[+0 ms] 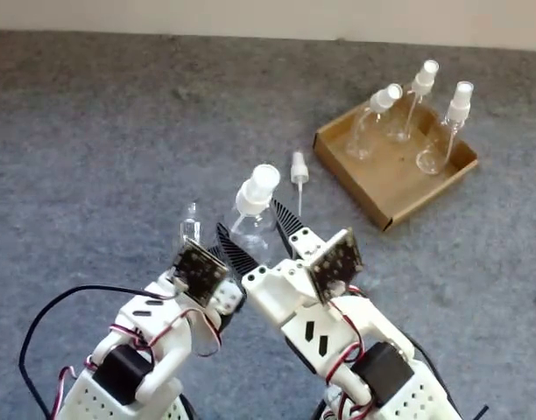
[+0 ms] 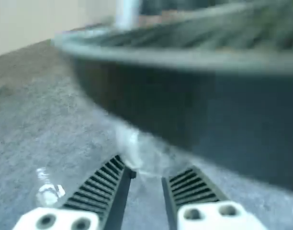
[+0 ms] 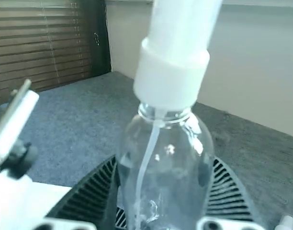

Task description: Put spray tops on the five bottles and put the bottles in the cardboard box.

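A clear bottle [image 1: 251,229] with a white spray top [image 1: 258,185] is held upright well above the carpet, and my right gripper [image 1: 249,219] is shut on its body. The right wrist view shows this bottle [image 3: 161,158] close up between the black ribbed fingers [image 3: 84,201]. My left gripper [image 2: 147,173] sits low beside it, fingers a narrow gap apart with carpet showing between them. An uncapped bottle [image 1: 189,227] stands just left of the held one. A loose spray top [image 1: 299,171] lies on the carpet behind. The cardboard box [image 1: 399,197] holds three capped bottles [image 1: 373,122].
The box lies at the back right, on grey carpet [image 1: 102,149]. The right gripper's dark finger [image 2: 194,105] looms close across the left wrist view. Open carpet stretches to the left and back left.
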{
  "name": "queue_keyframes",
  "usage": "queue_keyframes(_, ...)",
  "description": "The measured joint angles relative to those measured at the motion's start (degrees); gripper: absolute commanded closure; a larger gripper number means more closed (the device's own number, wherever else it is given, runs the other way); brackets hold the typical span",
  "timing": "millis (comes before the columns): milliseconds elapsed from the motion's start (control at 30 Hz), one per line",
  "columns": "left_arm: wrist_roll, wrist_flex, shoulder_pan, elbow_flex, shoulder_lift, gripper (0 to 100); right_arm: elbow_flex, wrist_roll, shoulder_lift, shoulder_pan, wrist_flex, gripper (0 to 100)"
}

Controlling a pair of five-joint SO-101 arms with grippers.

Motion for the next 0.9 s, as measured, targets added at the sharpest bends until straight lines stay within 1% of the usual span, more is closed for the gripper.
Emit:
queue_keyframes(133, 0.0, 2.5, 4.6, 0.0, 0.0, 98, 0.1, -0.1, 0.0, 0.0, 0.1, 83.0)
queue_keyframes(400, 0.0, 2.5, 12.5, 0.0, 0.0, 98, 0.1, -0.1, 0.0, 0.0, 0.1, 83.0)
queue_keyframes(467, 0.0, 2.5, 13.5, 0.0, 0.0, 98, 0.1, -0.1, 0.0, 0.0, 0.1, 83.0)
queue_keyframes(633, 0.3, 2.5, 13.1, -1.9, 0.0, 98, 0.0, 0.0, -0.2, 0.0, 0.1, 83.0)
queue_keyframes(900, 0.3, 2.5, 5.0, -2.4, 0.0, 98, 0.0, 0.0, 0.0, 0.0, 0.1, 83.0)
